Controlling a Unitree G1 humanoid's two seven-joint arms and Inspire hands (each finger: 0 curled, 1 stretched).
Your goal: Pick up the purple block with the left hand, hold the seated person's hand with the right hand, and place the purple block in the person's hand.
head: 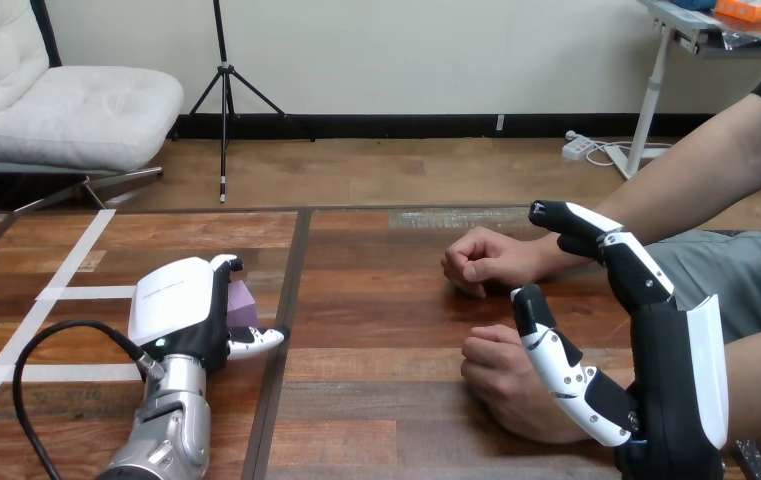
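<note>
Left hand [181, 300] is holding fingers and thumb open beside the purple block [243, 303], a matte square-edged piece at the left of the wooden plank counter [376, 330], mostly hidden under the white shell. Right hand [671, 380] is hanging with fingers spread apart, gripping nothing, thumb overlapping the person's nearer fist [501, 385], contact unclear. The farther fist [481, 262] is resting just beyond.

Head camera looks forward and down across the table [376, 300] from close above its near edge; the right hand [671, 375] appears nearest the lens, at lower right.
</note>
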